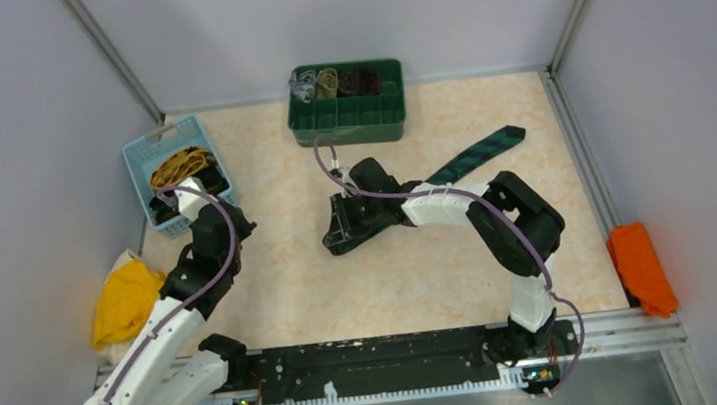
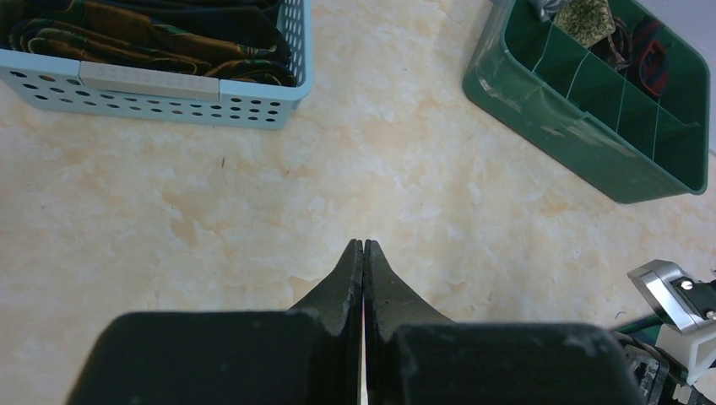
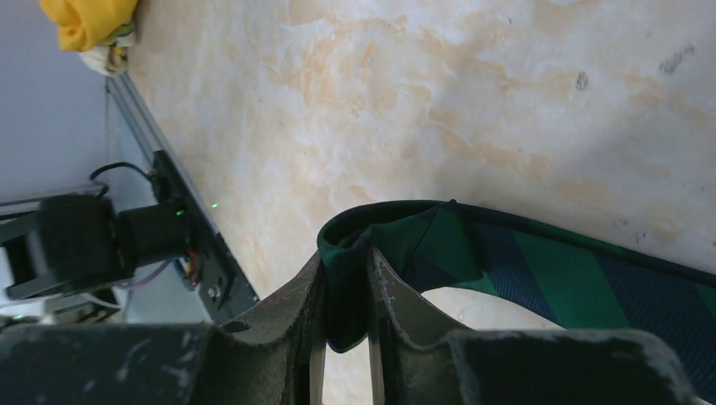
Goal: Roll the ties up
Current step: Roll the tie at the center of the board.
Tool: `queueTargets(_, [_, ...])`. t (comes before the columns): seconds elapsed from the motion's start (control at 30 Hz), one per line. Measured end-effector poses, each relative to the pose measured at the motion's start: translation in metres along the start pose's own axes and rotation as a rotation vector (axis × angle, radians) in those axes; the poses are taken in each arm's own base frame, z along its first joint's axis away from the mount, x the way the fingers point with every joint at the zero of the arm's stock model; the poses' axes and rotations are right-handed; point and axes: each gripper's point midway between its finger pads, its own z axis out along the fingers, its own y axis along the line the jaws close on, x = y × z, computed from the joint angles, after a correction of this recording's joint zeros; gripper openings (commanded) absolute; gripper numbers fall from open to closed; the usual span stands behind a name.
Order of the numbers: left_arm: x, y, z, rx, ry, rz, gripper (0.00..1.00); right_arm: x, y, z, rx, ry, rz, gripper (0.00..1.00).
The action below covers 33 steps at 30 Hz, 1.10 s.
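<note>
Top external view
Worktop (image 1: 423, 276): a pale marbled surface is seen, walled on three sides.
Green tie (image 1: 478, 152): it is laid from the centre toward the far right corner, with its pointed end farthest out; its other end is bunched at the centre.
Right gripper (image 1: 339, 233): it is placed over the bunched end at the centre, and its opening cannot be told here.
Left arm (image 1: 200, 239): it is raised beside the blue basket (image 1: 143, 155) at the far left corner.
Loose ties (image 1: 180, 166): mustard and dark ones are heaped in the basket.
Green bin (image 1: 346, 121): it is set at the middle of the far edge; rolled ties (image 1: 342, 82) are seen in its far compartments.
Yellow cloth (image 1: 124, 303): it is bunched at the left edge.
Orange cloth (image 1: 641, 268): it is laid at the right edge, toward the near corner.

Left wrist view
Left gripper (image 2: 363, 246): the fingers are pressed together with nothing between them, above bare worktop.
Surroundings: the basket is seen at upper left, the bin at upper right.

Right wrist view
Right gripper: the fingers are nearly closed, and the folded end of the green tie is pinched between them.
Tie body: the striped length is trailed off to the right across the worktop.
</note>
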Motion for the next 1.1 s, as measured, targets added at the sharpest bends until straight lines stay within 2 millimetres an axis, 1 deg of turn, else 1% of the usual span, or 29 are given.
queueTargets(0.1, [0.004, -0.002, 0.003, 0.005, 0.012, 0.013, 0.0, 0.008, -0.003, -0.006, -0.073, 0.026, 0.106, 0.2])
queueTargets(0.33, [0.019, -0.018, 0.017, 0.048, 0.062, 0.053, 0.0, 0.011, -0.01, -0.014, -0.148, 0.029, 0.228, 0.19])
queueTargets(0.47, [0.032, -0.033, 0.028, 0.09, 0.105, 0.069, 0.0, 0.01, -0.022, -0.022, -0.177, 0.013, 0.299, 0.19])
queueTargets(0.6, [0.05, -0.043, 0.037, 0.127, 0.164, 0.094, 0.0, 0.003, -0.039, -0.032, -0.19, -0.022, 0.357, 0.19])
queueTargets(0.67, [0.055, -0.049, 0.039, 0.146, 0.183, 0.099, 0.0, -0.002, -0.045, -0.035, -0.192, -0.036, 0.367, 0.19])
queueTargets(0.73, [0.06, -0.055, 0.042, 0.173, 0.197, 0.101, 0.0, -0.005, -0.051, -0.036, -0.191, -0.044, 0.375, 0.19])
queueTargets(0.83, [0.066, -0.063, 0.044, 0.209, 0.214, 0.107, 0.0, -0.003, -0.06, -0.034, -0.179, -0.039, 0.386, 0.19])
queueTargets(0.9, [0.07, -0.07, 0.045, 0.243, 0.226, 0.111, 0.0, 0.001, -0.067, -0.032, -0.159, -0.028, 0.386, 0.21])
queueTargets(1.0, [0.07, -0.081, 0.045, 0.296, 0.229, 0.11, 0.0, 0.006, -0.077, -0.03, -0.116, -0.012, 0.372, 0.29])
queueTargets(1.1, [0.072, -0.092, 0.044, 0.349, 0.234, 0.114, 0.0, 0.005, -0.083, -0.029, -0.075, -0.012, 0.335, 0.36])
